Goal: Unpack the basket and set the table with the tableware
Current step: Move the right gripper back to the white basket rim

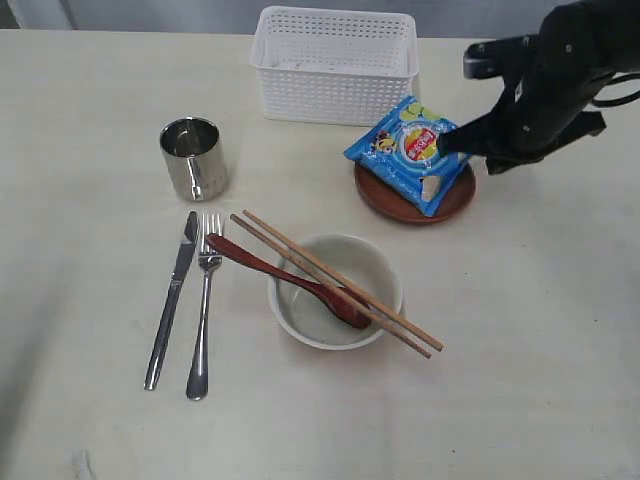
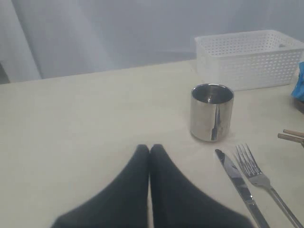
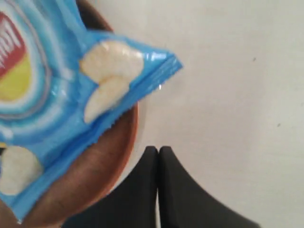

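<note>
Presently: bowl (image 1: pixel 300 312) carries spoon (image 1: pixel 275 268) and chopsticks (image 1: pixel 330 277); knife (image 1: pixel 172 300), fork (image 1: pixel 204 310), cup (image 1: pixel 193 158) sit left of bowl; plate (image 1: pixel 375 196) under chips bag (image 1: pixel 410 150) beyond bowl; left hand (image 2: pixel 149 148), right hand (image 3: pixel 158 152) both closed, empty.

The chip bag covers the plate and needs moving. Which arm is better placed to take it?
Right. The right gripper, shut, sits at the rim of the plate, beside the chip bag. The left gripper, also shut, is left of the cup, far from the bag.
</note>
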You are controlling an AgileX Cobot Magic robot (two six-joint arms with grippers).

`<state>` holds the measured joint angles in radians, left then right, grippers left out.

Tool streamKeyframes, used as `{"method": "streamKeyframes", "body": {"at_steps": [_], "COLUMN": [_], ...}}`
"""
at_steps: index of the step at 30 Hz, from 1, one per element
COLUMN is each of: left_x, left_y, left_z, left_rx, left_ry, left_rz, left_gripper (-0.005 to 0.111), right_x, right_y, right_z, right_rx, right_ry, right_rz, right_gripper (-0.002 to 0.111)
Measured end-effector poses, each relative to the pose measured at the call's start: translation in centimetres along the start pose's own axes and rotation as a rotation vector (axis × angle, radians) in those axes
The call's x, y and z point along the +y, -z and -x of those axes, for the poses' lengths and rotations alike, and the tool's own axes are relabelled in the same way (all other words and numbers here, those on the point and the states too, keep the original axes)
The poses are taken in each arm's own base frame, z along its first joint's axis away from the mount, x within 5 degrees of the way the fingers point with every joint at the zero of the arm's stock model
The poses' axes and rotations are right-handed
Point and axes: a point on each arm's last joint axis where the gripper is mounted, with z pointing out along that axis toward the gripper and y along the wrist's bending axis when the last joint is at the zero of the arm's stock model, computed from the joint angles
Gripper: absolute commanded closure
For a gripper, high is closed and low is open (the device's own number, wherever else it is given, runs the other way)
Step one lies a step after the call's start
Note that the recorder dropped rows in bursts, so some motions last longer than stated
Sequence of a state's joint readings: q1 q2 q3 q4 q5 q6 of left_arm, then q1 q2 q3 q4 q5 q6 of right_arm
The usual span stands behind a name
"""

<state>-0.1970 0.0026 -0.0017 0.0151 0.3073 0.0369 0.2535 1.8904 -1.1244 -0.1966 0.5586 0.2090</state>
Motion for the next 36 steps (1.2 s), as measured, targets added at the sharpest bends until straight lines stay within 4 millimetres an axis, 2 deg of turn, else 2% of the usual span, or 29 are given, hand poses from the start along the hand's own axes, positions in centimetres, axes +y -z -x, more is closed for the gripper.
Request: {"method": "streamKeyframes", "body": {"at_steps": [5, 8, 13, 17, 21, 27, 36], "left_x": [0.0, 0.0, 0.0, 0.0, 0.0, 0.0, 0.0], "left_y": [0.0, 0.0, 0.0, 0.0, 0.0, 0.0, 0.0], "left_z": [0.0, 0.0, 0.0, 0.0, 0.0, 0.0, 0.0], "left_rx": [0.000, 0.000, 0.000, 0.000, 0.000, 0.000, 0.000], "left_ry": [0.000, 0.000, 0.000, 0.000, 0.000, 0.000, 0.000], "left_rz": [0.000, 0.000, 0.000, 0.000, 0.000, 0.000, 0.000], "left_gripper": [0.107, 0.107, 0.107, 0.107, 0.107, 0.107, 0.107], "right_x": [0.0, 0.3, 1.4, 3.4, 5.9, 9.8, 11.6], "right_y": [3.5, 4.6, 4.8, 4.6, 3.9, 1.5, -3.3], "right_z": [1.8, 3.0, 4.2, 5.0, 6.1, 7.5, 9.2], "right_rx": [-0.194, -0.258, -0.291, -0.316, -0.319, -0.297, -0.239], "right_ry": [0.002, 0.025, 0.098, 0.164, 0.223, 0.273, 0.242], "right_rz": [0.036, 0.069, 0.150, 0.233, 0.285, 0.334, 0.361], "right_gripper": [0.109, 0.109, 0.109, 0.109, 0.109, 0.109, 0.109]}}
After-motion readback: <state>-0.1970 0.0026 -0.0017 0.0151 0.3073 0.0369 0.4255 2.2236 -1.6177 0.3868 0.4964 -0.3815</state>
